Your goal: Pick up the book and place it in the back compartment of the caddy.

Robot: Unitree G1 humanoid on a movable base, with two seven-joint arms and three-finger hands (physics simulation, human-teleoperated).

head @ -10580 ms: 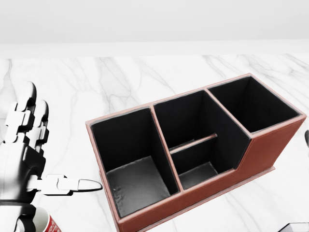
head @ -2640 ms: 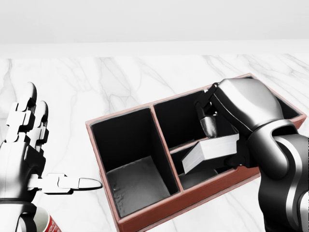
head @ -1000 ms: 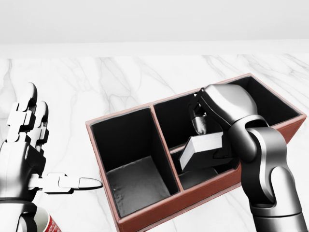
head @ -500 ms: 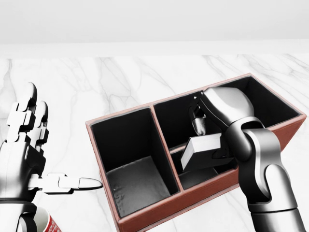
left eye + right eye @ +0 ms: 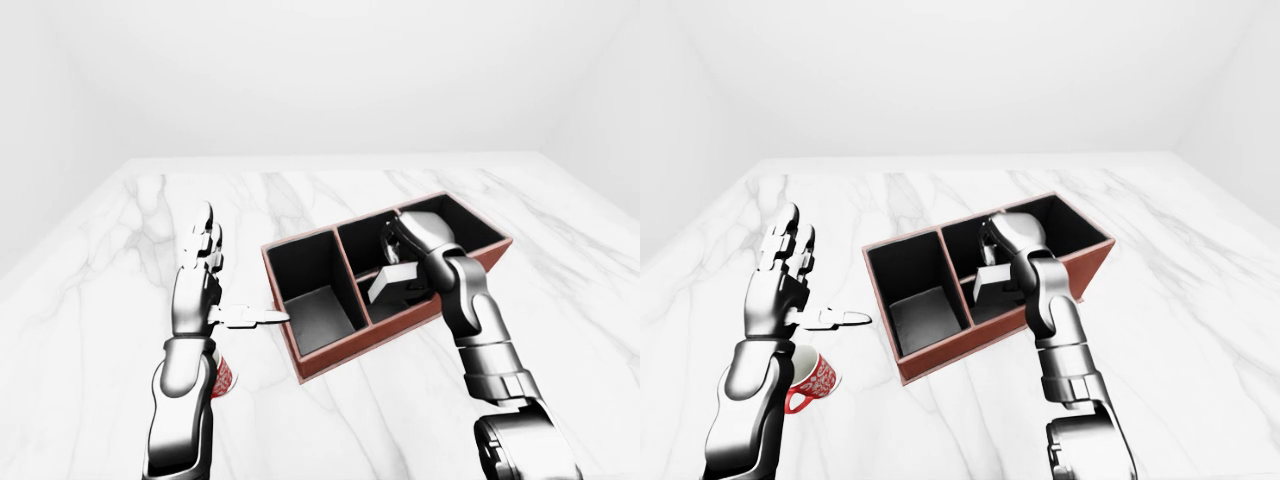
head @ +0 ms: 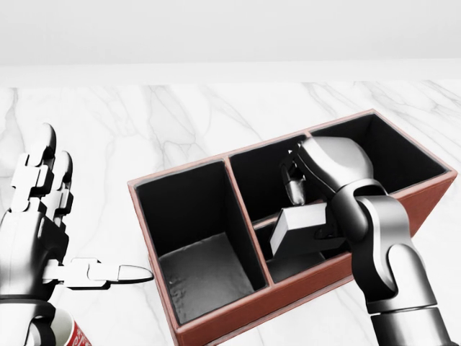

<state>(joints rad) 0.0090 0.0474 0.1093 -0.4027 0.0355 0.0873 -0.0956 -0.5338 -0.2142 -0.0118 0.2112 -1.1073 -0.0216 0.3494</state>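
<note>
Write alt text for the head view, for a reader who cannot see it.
The robot's right hand holds a grey book, tilted, over the middle section of a red-brown caddy on a white marble table. Its left hand is open at the view's left, above a partly visible red-patterned mug.

The book [image 6: 304,227] sits tilted over the caddy's [image 6: 238,317] middle compartment — mug [image 5: 814,383] well left of the caddy.

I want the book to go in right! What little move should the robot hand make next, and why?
Probably tip the book upright and ease it toward the view's top. The right robot hand holds it tilted over the thin divider in the caddy's middle section, so it isn't yet inside the compartment beyond that divider.
</note>
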